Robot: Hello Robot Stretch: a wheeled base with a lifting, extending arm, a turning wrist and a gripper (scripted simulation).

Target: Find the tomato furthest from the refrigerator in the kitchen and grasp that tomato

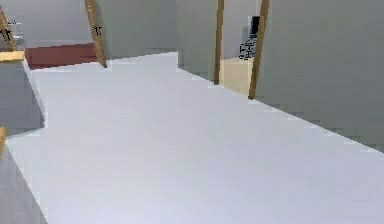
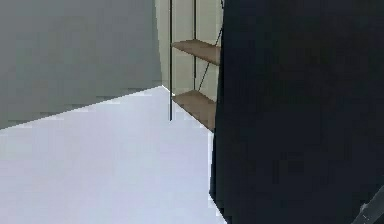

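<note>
Pale floor [image 1: 180, 130], grey walls [image 1: 320, 60], brown wood
The floor is plain whitish grey, the walls flat grey; door frames [image 1: 218, 40] are tan, with a dark red patch [image 1: 60, 55] past one and cream past another; the shelves [image 2: 195, 48] are brown, the big panel [image 2: 300, 110] near black

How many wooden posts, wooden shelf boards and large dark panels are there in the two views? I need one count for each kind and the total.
Wooden posts: 4
Wooden shelf boards: 2
Large dark panel: 1
Total: 7
</note>
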